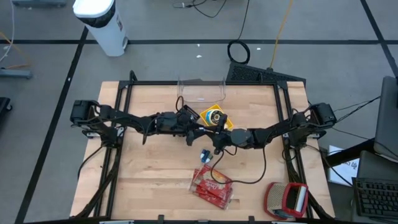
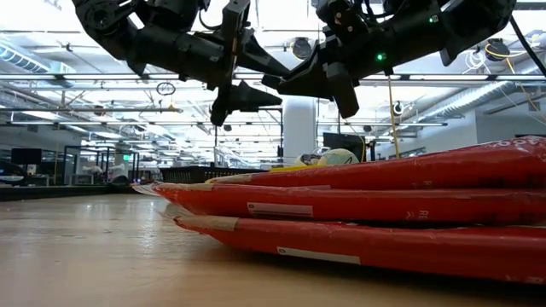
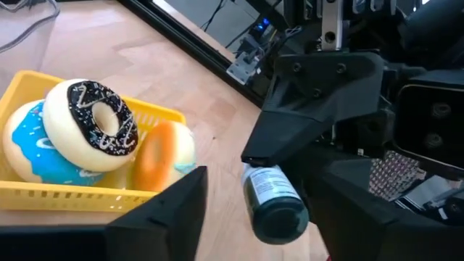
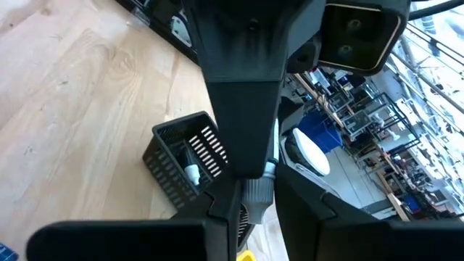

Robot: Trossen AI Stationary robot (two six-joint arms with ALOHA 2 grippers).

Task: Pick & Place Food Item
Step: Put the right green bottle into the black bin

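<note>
High view shows both arms meeting mid-surface beside the yellow basket. Left wrist view: the right fingers pinch a small bottle just ahead of the spread left fingers. The left should close squarely around the bottle's body before any release.

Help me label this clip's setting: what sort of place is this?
Probably a robotics lab or workshop. A wooden table in a black frame carries two arms; cables trail over a grey floor, and the low view shows a long hall with ceiling lights.
</note>
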